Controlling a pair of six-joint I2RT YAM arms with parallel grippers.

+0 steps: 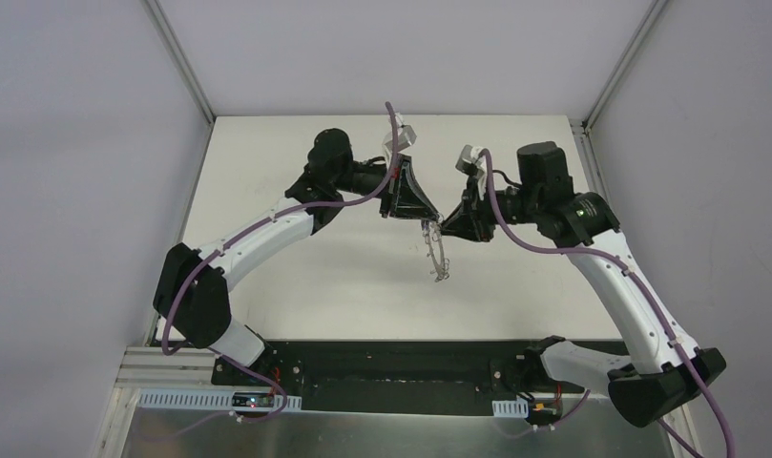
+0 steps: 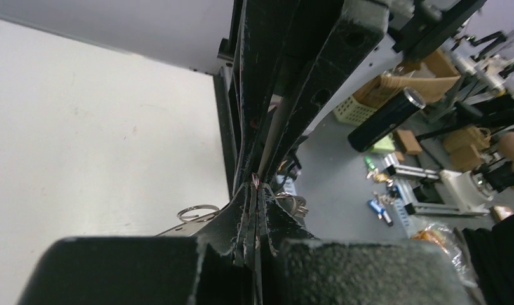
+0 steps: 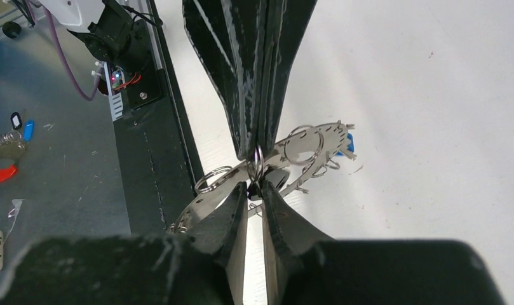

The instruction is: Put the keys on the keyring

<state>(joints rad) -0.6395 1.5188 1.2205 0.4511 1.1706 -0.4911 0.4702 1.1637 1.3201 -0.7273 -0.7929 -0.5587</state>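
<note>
Both grippers meet tip to tip above the middle of the white table [image 1: 363, 286]. The keyring [image 1: 439, 256], a flat grey metal ring with wire loops, hangs below them. My left gripper [image 2: 257, 188] is shut on one small wire loop of the keyring [image 3: 203, 202]; its fingers [image 3: 254, 76] come down from the top of the right wrist view. My right gripper [image 3: 255, 189] is open by a narrow gap, its tips either side of that loop and the black key's head [image 3: 277, 178]. The blue key [image 3: 349, 142] hangs at the keyring's far end.
The arms' black base rail [image 1: 391, 367] runs along the table's near edge. Grey walls stand close on the left and right. Off the table, the left wrist view shows floor clutter [image 2: 381, 190] and boxes.
</note>
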